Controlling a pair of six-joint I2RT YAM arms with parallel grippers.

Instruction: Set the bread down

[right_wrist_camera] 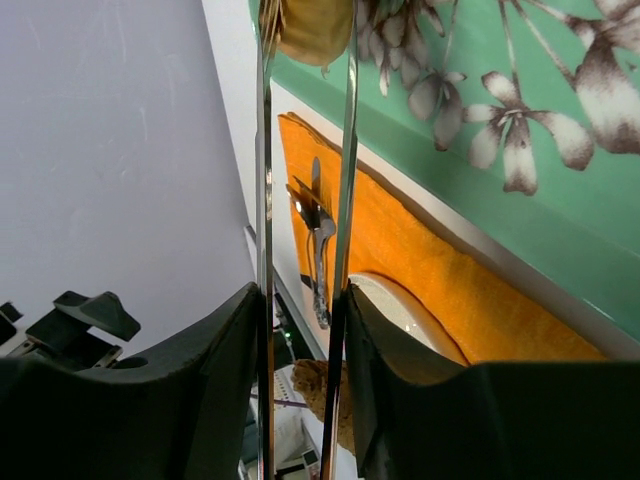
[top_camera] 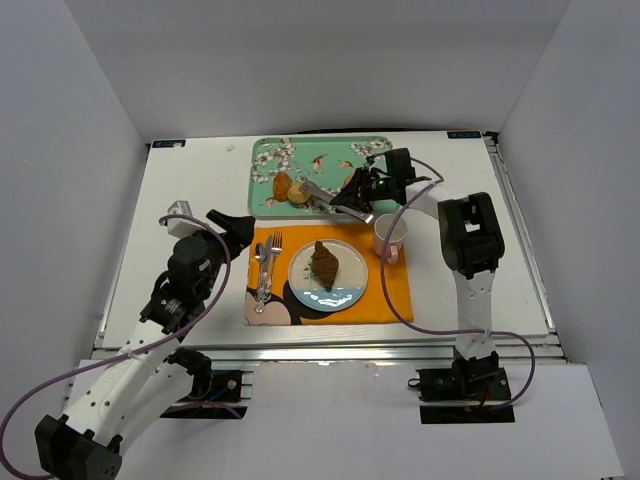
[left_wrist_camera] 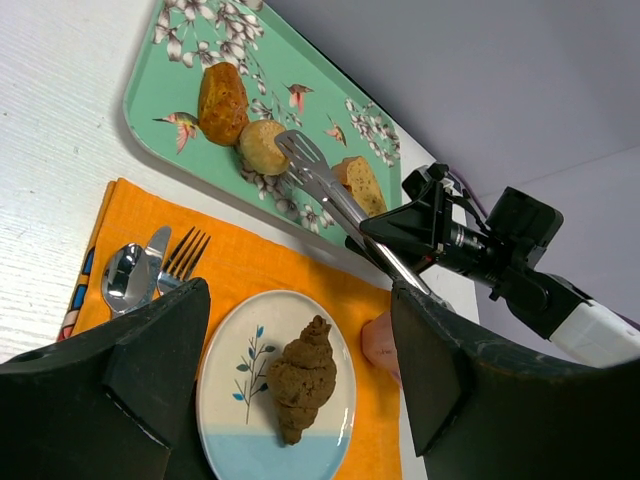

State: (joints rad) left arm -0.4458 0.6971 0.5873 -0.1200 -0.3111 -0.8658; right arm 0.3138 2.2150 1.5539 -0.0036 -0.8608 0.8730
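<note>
A pale round bread roll (top_camera: 298, 194) lies on the green flowered tray (top_camera: 318, 160), beside a darker oval bun (top_camera: 283, 186); a third piece (left_wrist_camera: 360, 183) lies further right. My right gripper (top_camera: 360, 195) is shut on metal tongs (top_camera: 325, 195). In the right wrist view the tong arms (right_wrist_camera: 347, 150) straddle the roll (right_wrist_camera: 312, 30); I cannot tell if it is lifted. A brown croissant (top_camera: 324, 264) rests on the white and blue plate (top_camera: 345, 290). My left gripper (top_camera: 235, 228) is open and empty, left of the placemat.
An orange placemat (top_camera: 385, 300) lies under the plate. A fork, knife and spoon (top_camera: 265, 262) lie on its left side. A pink and white mug (top_camera: 389, 236) stands at its right, close under the right arm. White walls enclose the table.
</note>
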